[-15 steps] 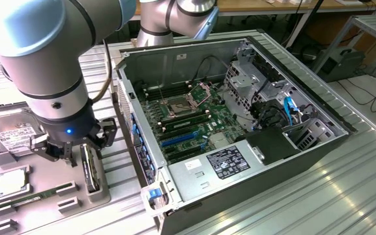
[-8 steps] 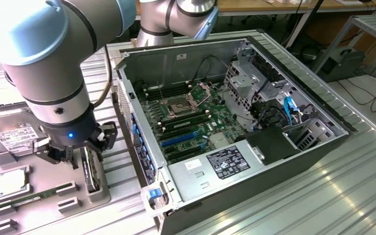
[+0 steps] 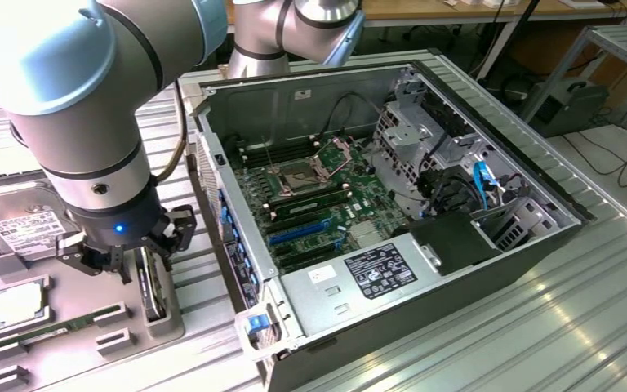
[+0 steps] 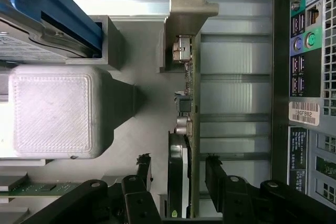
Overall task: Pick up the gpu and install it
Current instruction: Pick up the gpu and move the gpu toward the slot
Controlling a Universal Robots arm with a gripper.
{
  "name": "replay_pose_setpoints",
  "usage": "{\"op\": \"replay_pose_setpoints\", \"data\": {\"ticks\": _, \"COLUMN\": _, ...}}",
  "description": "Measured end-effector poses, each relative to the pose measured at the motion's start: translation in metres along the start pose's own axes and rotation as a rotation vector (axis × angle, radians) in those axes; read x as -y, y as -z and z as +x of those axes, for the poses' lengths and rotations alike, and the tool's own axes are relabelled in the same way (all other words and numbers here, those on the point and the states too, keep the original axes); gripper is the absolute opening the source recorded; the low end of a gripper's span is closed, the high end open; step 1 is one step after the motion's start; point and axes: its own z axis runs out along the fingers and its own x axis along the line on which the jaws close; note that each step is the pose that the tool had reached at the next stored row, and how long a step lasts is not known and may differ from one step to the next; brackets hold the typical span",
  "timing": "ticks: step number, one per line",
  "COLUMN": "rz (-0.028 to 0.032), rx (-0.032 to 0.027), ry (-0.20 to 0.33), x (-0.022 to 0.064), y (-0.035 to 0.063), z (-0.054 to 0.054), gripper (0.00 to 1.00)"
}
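Note:
The gpu point(image 4: 191, 103) stands on edge in a slot of the grey parts tray point(image 3: 161, 322), seen edge-on in the wrist view with its silver bracket point(image 4: 186, 9) at one end. In the exterior view the gpu point(image 3: 153, 292) sits just under the arm's wrist, at the exterior view's left. My gripper point(image 4: 178, 174) is open and straddles the card's other end. One black finger point(image 4: 144, 169) is on each side of the card, with a small gap between pad and card. In the exterior view the gripper point(image 3: 140, 265) hangs low over the tray.
The tray also holds a hard drive point(image 3: 25, 229), a processor point(image 3: 20, 302) and a green memory stick point(image 3: 42, 333). The open computer case point(image 3: 509, 269) lies to the exterior view's right of the tray, with motherboard point(image 3: 313, 212) and blue slots point(image 3: 297, 233) exposed. Its rear panel point(image 4: 310, 77) stands beside the card.

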Motion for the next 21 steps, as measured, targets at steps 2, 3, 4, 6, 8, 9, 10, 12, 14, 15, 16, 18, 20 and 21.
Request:
{"op": "replay_pose_setpoints", "data": {"ticks": 2, "rz": -0.0001, "rx": 0.0000, "ry": 0.000, "x": 0.0000, "y": 0.0000, "z": 0.0000, "gripper": 0.53}}
{"op": "replay_pose_setpoints", "data": {"ticks": 3, "rz": -0.0001, "rx": 0.0000, "ry": 0.000, "x": 0.0000, "y": 0.0000, "z": 0.0000, "gripper": 0.46}}
{"op": "replay_pose_setpoints", "data": {"ticks": 4, "rz": 0.0000, "rx": 0.0000, "ry": 0.000, "x": 0.0000, "y": 0.0000, "z": 0.0000, "gripper": 0.39}}
{"op": "replay_pose_setpoints", "data": {"ticks": 6, "rz": -0.0001, "rx": 0.0001, "ry": 0.000, "x": 0.0000, "y": -0.0001, "z": -0.0001, "gripper": 0.39}}
{"op": "replay_pose_setpoints", "data": {"ticks": 8, "rz": -0.0001, "rx": 0.0001, "ry": 0.000, "x": 0.0000, "y": -0.0001, "z": -0.0002, "gripper": 0.39}}
{"op": "replay_pose_setpoints", "data": {"ticks": 9, "rz": 0.0000, "rx": 0.0000, "ry": 0.000, "x": 0.0000, "y": 0.0000, "z": -0.0002, "gripper": 0.39}}
{"op": "replay_pose_setpoints", "data": {"ticks": 10, "rz": -0.0001, "rx": 0.0000, "ry": 0.000, "x": 0.0000, "y": 0.0000, "z": -0.0002, "gripper": 0.39}}
{"op": "replay_pose_setpoints", "data": {"ticks": 12, "rz": -0.0002, "rx": -0.0001, "ry": 0.000, "x": 0.0000, "y": 0.0000, "z": -0.0002, "gripper": 0.39}}
{"op": "replay_pose_setpoints", "data": {"ticks": 14, "rz": -0.0003, "rx": 0.0000, "ry": 0.000, "x": 0.0000, "y": -0.0004, "z": -0.0002, "gripper": 0.39}}
{"op": "replay_pose_setpoints", "data": {"ticks": 15, "rz": -0.0002, "rx": 0.0000, "ry": 0.000, "x": 0.0000, "y": -0.0004, "z": -0.0002, "gripper": 0.39}}
{"op": "replay_pose_setpoints", "data": {"ticks": 16, "rz": -0.0002, "rx": 0.0000, "ry": 0.000, "x": 0.0000, "y": -0.0004, "z": -0.0002, "gripper": 0.39}}
{"op": "replay_pose_setpoints", "data": {"ticks": 18, "rz": -0.0003, "rx": 0.0000, "ry": 0.000, "x": 0.0000, "y": -0.0005, "z": -0.0002, "gripper": 0.39}}
{"op": "replay_pose_setpoints", "data": {"ticks": 20, "rz": -0.0004, "rx": 0.0003, "ry": 0.000, "x": -0.0008, "y": -0.0006, "z": -0.0003, "gripper": 0.39}}
{"op": "replay_pose_setpoints", "data": {"ticks": 21, "rz": -0.0003, "rx": 0.0002, "ry": 0.000, "x": -0.0011, "y": -0.0006, "z": -0.0003, "gripper": 0.39}}
